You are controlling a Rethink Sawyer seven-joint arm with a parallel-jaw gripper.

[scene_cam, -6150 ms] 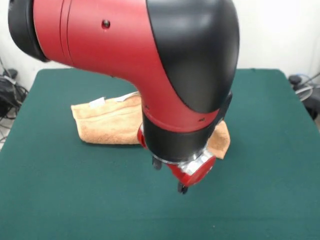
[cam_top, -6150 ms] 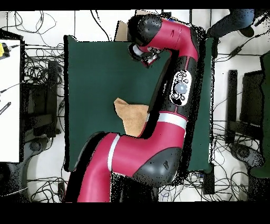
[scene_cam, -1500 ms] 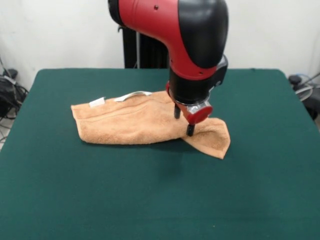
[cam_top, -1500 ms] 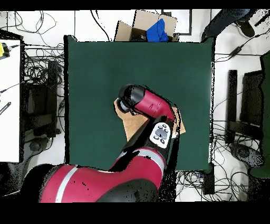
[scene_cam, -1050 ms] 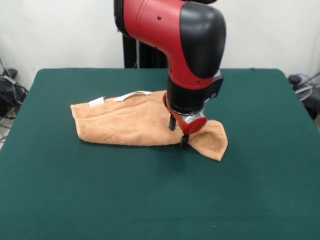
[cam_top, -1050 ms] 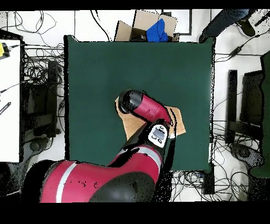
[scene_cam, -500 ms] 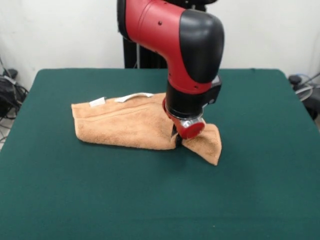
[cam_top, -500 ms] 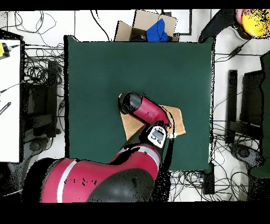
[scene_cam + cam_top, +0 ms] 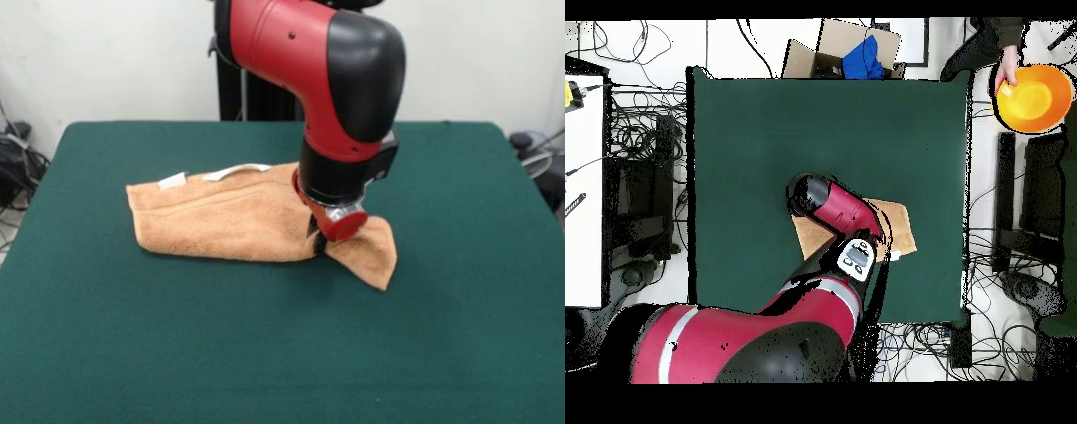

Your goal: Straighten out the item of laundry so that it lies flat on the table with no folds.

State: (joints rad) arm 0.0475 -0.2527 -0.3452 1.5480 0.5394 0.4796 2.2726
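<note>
The orange-tan towel [image 9: 221, 216] lies folded lengthwise on the green table [image 9: 265, 353], with white tags [image 9: 172, 180] at its far left edge. Its right end [image 9: 369, 252] is doubled over into a flap that points toward the camera. My gripper [image 9: 316, 237] stands at the fold where the flap begins, its dark fingertips pressed into the cloth and shut on it. In the overhead view the arm [image 9: 835, 205] covers the gripper and most of the towel [image 9: 900, 225].
At the overhead view's top right, off the table, a person's hand holds an orange bowl [image 9: 1031, 97]. A cardboard box with something blue in it [image 9: 850, 52] sits beyond the table's far edge. Cables lie on the floor around the table.
The gripper came down from just above the towel into the fold. The flap drew in toward the arm. Since then the arm has shifted slightly right. The person's bowl has come into view.
</note>
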